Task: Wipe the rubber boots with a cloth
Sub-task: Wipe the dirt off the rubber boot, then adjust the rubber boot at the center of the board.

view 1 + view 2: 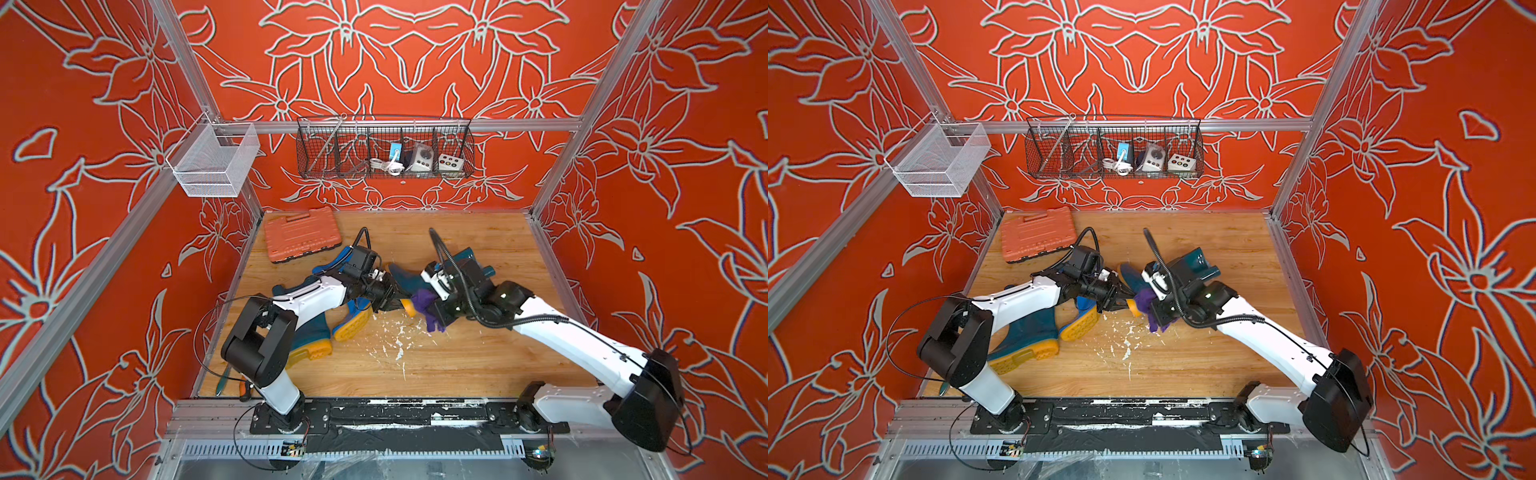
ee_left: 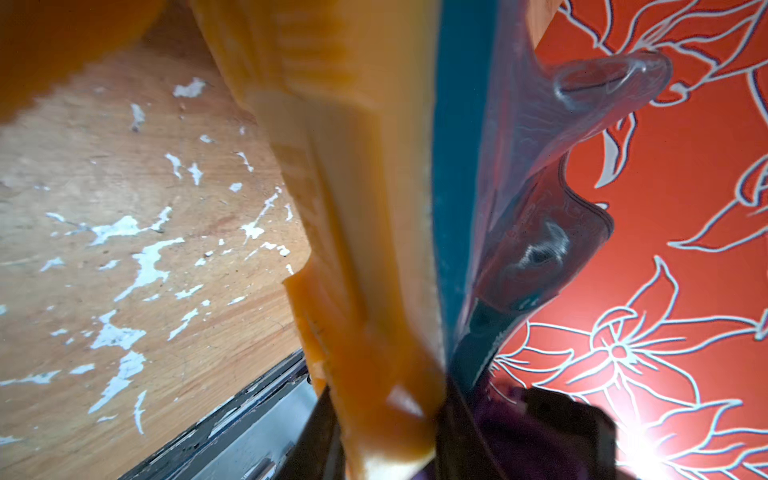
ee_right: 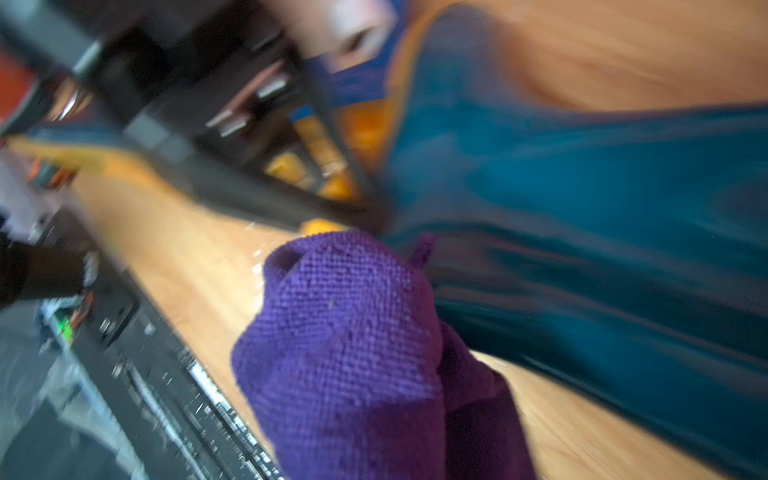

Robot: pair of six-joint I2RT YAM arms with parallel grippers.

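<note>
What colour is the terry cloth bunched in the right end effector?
Purple; the soft terry cloth shows best in the right wrist view.

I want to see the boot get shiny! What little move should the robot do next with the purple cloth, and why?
Probably slide the purple cloth along the teal boot, from heel toward its open top. The left fingers pinch its orange sole, so it looks steadied, and the cloth is bunched at the heel end, with the long teal side ahead.

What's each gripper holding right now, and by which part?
Left gripper clamps the dark teal boot by its foot, jaws across the yellow-orange sole and the upper. Right gripper holds the purple cloth, bunched over its tips; grip spot hidden.
</note>
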